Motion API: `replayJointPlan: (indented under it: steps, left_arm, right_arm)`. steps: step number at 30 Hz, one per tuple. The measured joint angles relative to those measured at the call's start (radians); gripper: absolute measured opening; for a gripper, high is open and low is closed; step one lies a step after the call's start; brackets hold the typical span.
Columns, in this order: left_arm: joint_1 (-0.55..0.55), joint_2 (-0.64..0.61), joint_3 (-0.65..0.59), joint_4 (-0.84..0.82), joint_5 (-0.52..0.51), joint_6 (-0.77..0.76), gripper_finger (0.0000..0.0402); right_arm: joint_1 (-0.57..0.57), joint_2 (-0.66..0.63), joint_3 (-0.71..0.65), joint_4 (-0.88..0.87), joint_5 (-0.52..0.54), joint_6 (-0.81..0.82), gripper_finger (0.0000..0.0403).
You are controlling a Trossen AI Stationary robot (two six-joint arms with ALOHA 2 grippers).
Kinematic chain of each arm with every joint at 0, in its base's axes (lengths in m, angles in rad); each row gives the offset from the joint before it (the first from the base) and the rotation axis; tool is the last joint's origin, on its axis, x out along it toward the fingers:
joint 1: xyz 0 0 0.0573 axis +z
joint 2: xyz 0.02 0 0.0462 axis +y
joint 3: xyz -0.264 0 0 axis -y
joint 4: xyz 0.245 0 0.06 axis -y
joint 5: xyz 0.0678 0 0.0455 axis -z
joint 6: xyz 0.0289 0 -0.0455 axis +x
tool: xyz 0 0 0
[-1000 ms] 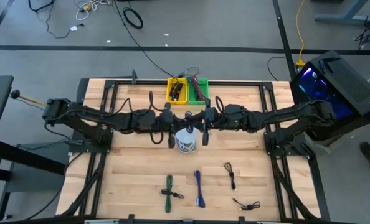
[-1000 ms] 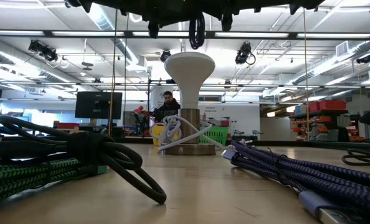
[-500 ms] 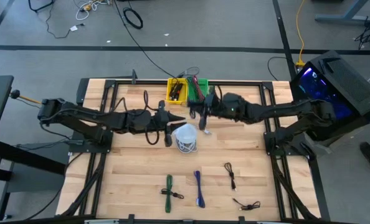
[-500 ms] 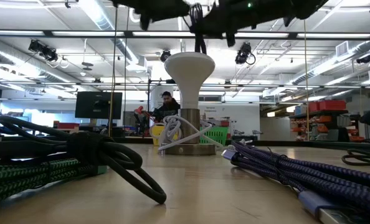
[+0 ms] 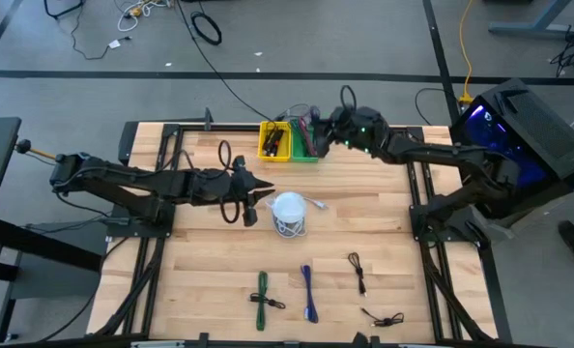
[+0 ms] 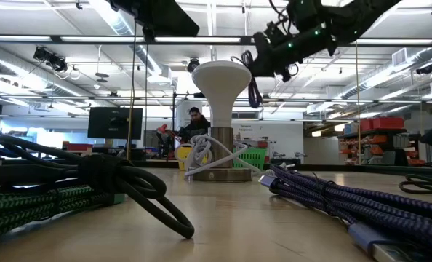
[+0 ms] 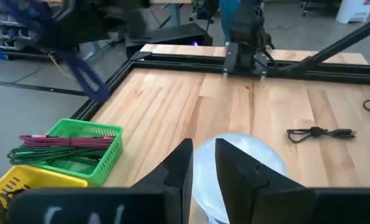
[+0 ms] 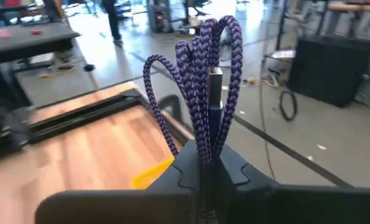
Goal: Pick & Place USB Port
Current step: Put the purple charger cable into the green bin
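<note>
USB cable (purple braid) in right claw.

High view: overhead, straight down on the whole table. Low view: tabletop level, close behind cables, facing the room. Wrist views: each looks forward past its own fingers. High, low and left wrist views share the white lamp, frame centre.

Bright, even overhead light; wrist views blur nearby.
</note>
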Motion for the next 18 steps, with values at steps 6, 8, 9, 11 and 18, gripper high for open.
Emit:
replayJointPlan:
  steps: [6, 8, 9, 11, 18]
  left_arm:
    - [0.000, 0.002, 0.000, 0.011, 0.001, 0.000, 0.0071]
    - [0.000, 0.002, 0.000, 0.015, 0.000, 0.000, 0.0071]
    - [0.000, 0.002, 0.000, 0.015, 0.000, 0.000, 0.0071]
    - [0.000, 0.002, 0.000, 0.014, 0.002, 0.000, 0.0071]
    - [0.000, 0.002, 0.000, 0.014, 0.003, 0.001, 0.0071]
  right_arm:
    - [-0.081, 0.092, 0.001, 0.031, -0.007, 0.029, 0.0012]
    - [-0.102, 0.141, 0.001, 0.071, -0.012, 0.027, 0.0012]
    - [-0.115, 0.160, 0.001, 0.088, -0.012, 0.023, 0.0012]
    - [-0.139, 0.195, 0.001, 0.144, -0.013, 0.030, 0.0012]
    - [-0.188, 0.308, 0.001, 0.210, -0.064, 0.073, 0.0012]
